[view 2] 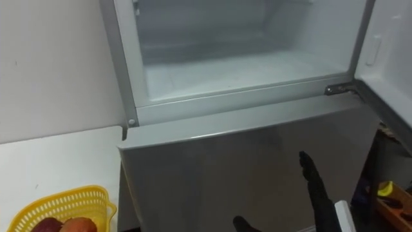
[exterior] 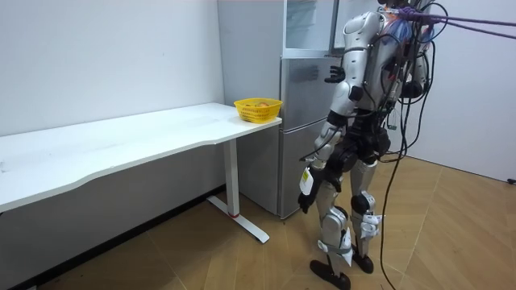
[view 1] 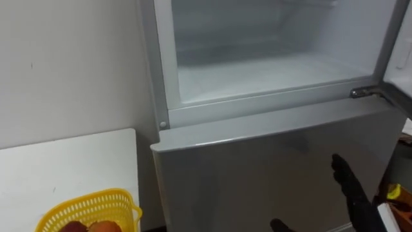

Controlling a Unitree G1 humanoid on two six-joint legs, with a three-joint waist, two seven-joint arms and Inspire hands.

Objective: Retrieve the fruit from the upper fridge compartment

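Before the fridge (exterior: 294,137), its upper door (view 1: 404,64) is swung wide for reach and the shelf looks bare.
The right hand (view 1: 351,187) hovers by the lower door (view 1: 270,174), fingers straight and empty. Reddish produce (view 1: 96,227), likely the fetched item, sits in the yellow basket (view 1: 84,207) left of the fridge. The left hand (exterior: 306,189) hangs low, and I cannot tell its grip.

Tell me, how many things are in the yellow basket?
2 that I can see: a dark red one at the left and an orange one beside it, low in the basket on the white table. More may be hidden.
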